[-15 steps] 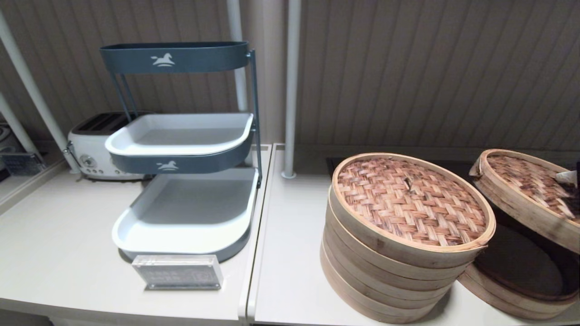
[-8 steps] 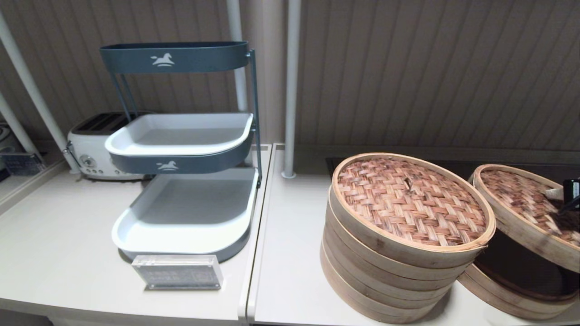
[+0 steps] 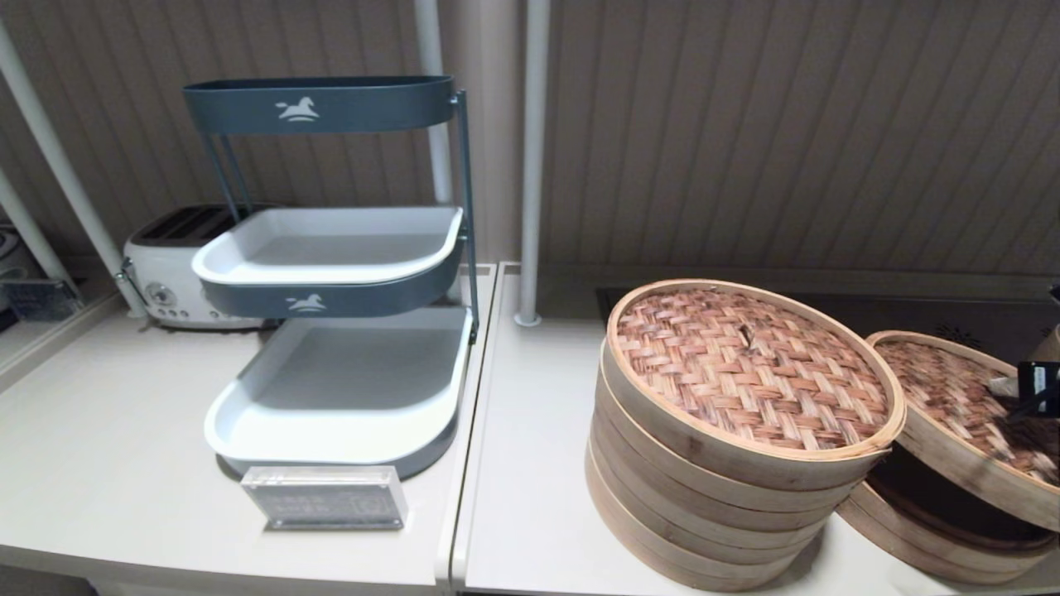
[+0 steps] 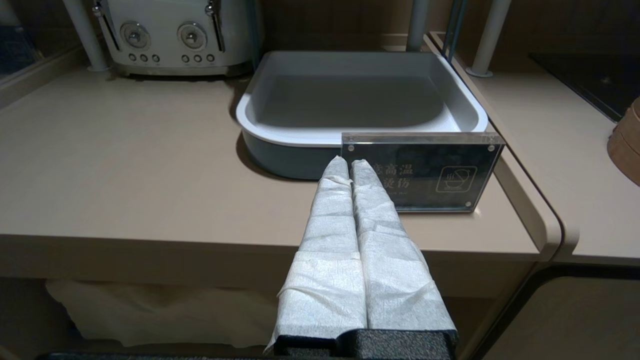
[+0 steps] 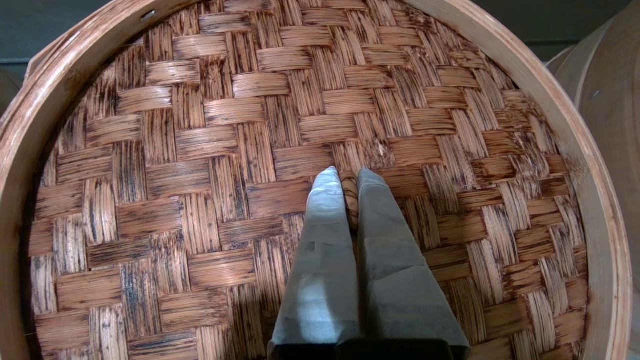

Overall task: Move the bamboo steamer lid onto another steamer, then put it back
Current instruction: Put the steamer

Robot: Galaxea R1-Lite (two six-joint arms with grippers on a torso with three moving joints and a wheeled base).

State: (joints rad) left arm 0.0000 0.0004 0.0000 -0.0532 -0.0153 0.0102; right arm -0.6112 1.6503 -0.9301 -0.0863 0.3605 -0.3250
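Observation:
The bamboo steamer lid (image 3: 952,397), woven reddish-brown with a pale rim, hangs tilted just above the low steamer (image 3: 936,538) at the right edge of the head view. My right gripper (image 3: 1014,389) is shut on the lid's small centre loop (image 5: 348,192); the woven top (image 5: 200,150) fills the right wrist view. The tall steamer stack (image 3: 712,497) stands to the left, capped by its own matching lid (image 3: 745,364). My left gripper (image 4: 350,162) is shut on nothing, parked in front of the counter edge by an acrylic sign (image 4: 422,172).
A dark three-tier tray rack (image 3: 331,273) and a white toaster (image 3: 166,273) occupy the left counter, with the acrylic sign (image 3: 325,497) in front. Two white poles (image 3: 530,165) rise at the back. A black cooktop (image 3: 952,314) lies behind the steamers.
The right gripper has come down with the lid, lowering it from well above the low steamer to just over its rim. The tall stack and left arm have not moved.

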